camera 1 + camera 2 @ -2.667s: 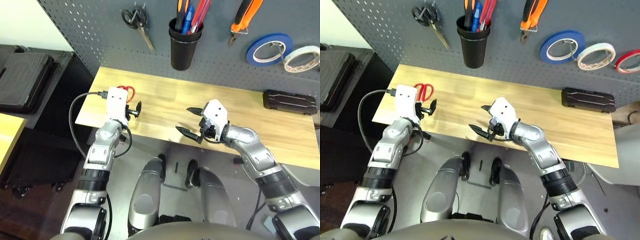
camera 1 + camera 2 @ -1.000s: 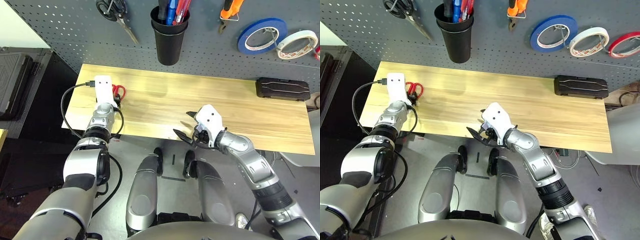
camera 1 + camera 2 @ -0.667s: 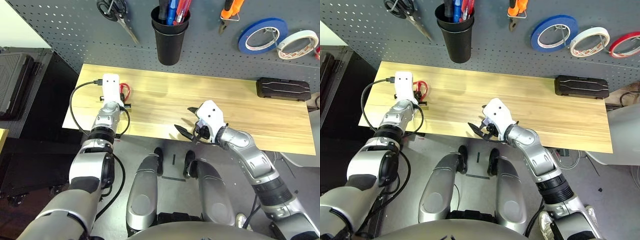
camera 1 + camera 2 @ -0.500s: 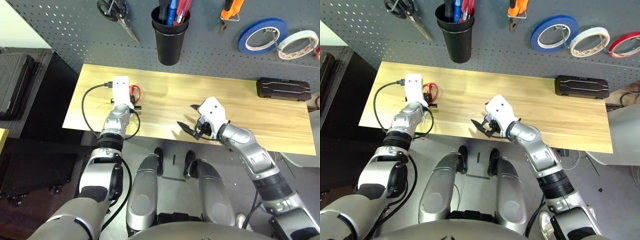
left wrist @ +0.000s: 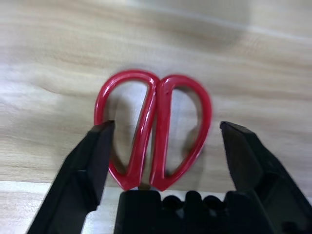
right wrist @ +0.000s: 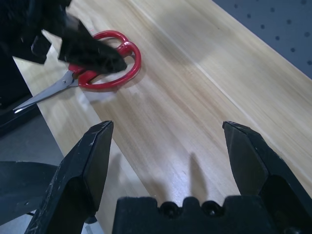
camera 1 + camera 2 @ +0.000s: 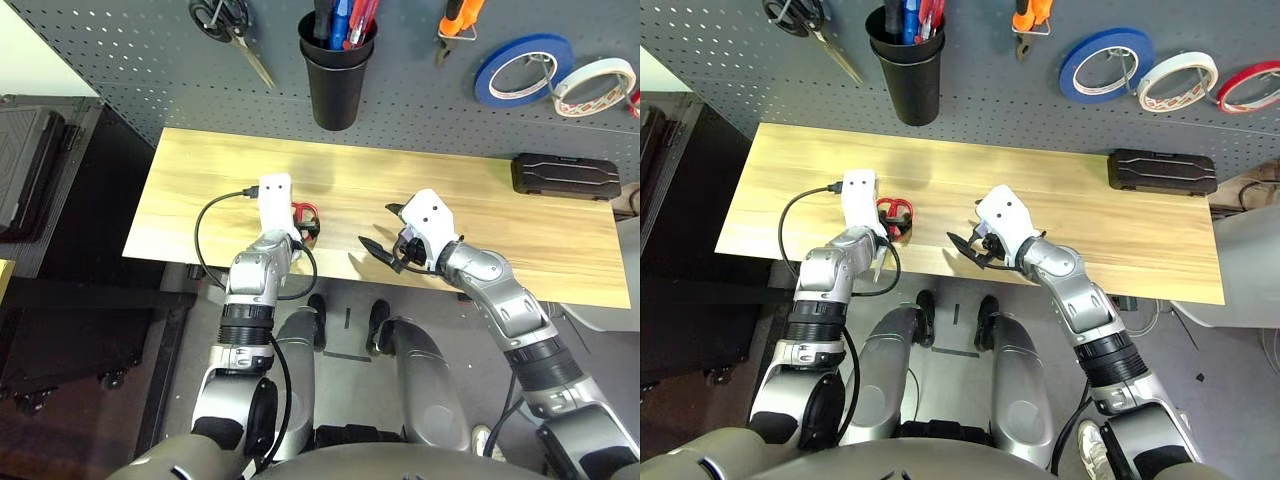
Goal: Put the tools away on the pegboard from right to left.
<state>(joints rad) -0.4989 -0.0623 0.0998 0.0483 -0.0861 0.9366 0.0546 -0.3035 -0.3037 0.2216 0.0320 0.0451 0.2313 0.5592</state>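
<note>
Red scissors lie flat on the wooden table

Left gripper (image 5: 163, 146) is spread wide around the red-handled scissors (image 5: 153, 129); squeeze both loops together. Right gripper (image 6: 175, 146) waits, spread, holding nothing.

Red-handled scissors (image 5: 153, 131) lie with blades hidden under the left gripper (image 5: 165, 146); on the pegboard (image 7: 150, 60), the pliers (image 7: 457, 25) are cropped by the frame's top.
</note>
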